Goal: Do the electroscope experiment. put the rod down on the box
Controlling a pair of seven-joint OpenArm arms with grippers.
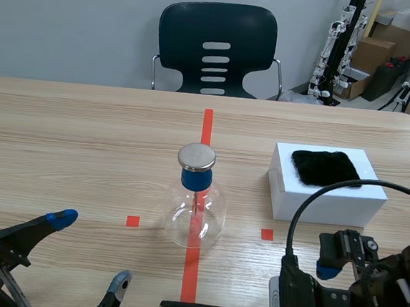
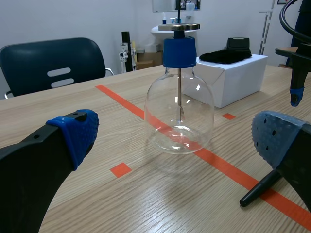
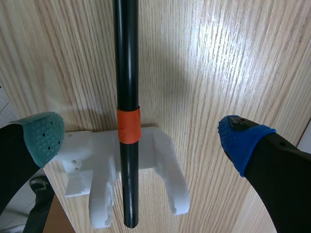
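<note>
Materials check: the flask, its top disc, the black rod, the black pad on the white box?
Flask: looks like clear glass, glossy; see-through wall with highlights, clear plastic not excluded.
Top disc: metal, dull grey sheen.
Rod: smooth semi-gloss black, probably plastic or hard rubber; an orange band wraps it.
Black pad: matte, fuzzy edges, likely fur or fleece.

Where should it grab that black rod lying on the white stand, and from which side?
From above, near the orange band: the rod lies level, raised on the white stand, and the open fingers of the right gripper straddle it there.
</note>
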